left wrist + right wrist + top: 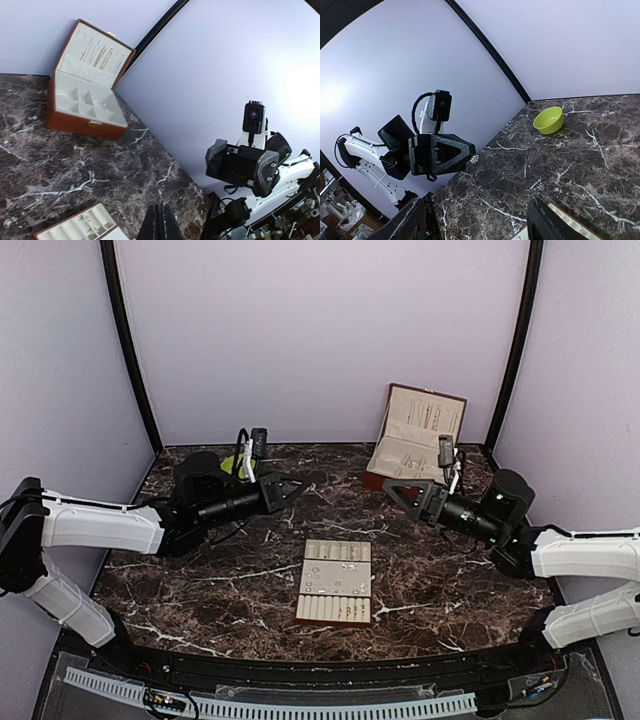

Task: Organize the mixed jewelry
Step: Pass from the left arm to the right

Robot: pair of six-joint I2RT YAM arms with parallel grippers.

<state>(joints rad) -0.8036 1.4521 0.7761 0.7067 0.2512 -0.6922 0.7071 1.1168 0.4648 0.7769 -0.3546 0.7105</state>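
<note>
Mixed jewelry (318,576) sits on the slotted tray (335,611) mid-way across the table (200,580), nearer than both tools and well apart from either. Left tool (298,486) is fully closed with a tiny pale speck at its tip, too small to identify. Right tool (393,490) is spread wide, holding nothing.

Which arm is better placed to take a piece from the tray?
Probably right: the right claw is open and empty; the left claw is shut. Both are similarly far from the tray.
</note>
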